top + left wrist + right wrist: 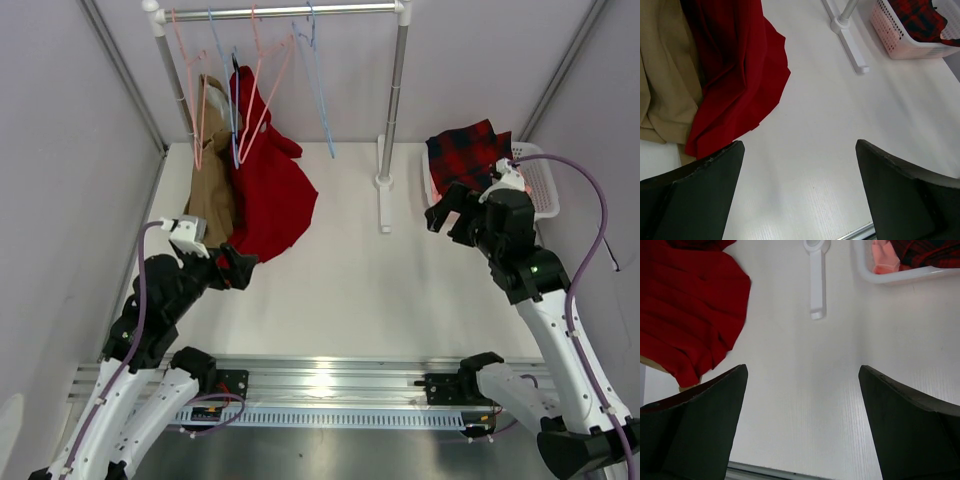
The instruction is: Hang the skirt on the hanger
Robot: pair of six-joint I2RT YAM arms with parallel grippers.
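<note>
White tabletop fills the scene. Clothes rack stands at the far side, its rail running across the top and its foot resting on the tabletop. Plain red garment hangs from the rail on the left, its hem draped down onto the tabletop; a tan garment hangs just beside it, further left, the two touching. White basket sits at the far right, well apart from the red garment. The skirt, red and dark plaid, is bunched in the basket. The hanger, thin and pink, hangs on the rail at the left end above the tan garment, not touching the skirt. Light-blue hangers hang on the same rail, towards its middle. A salmon-pink cloth shows inside the basket in the right wrist view. Left end effector hovers over bare tabletop near the red hem, fingers spread apart, nothing between them. Right end effector is just beside the basket near the skirt, fingers also apart and empty.
</note>
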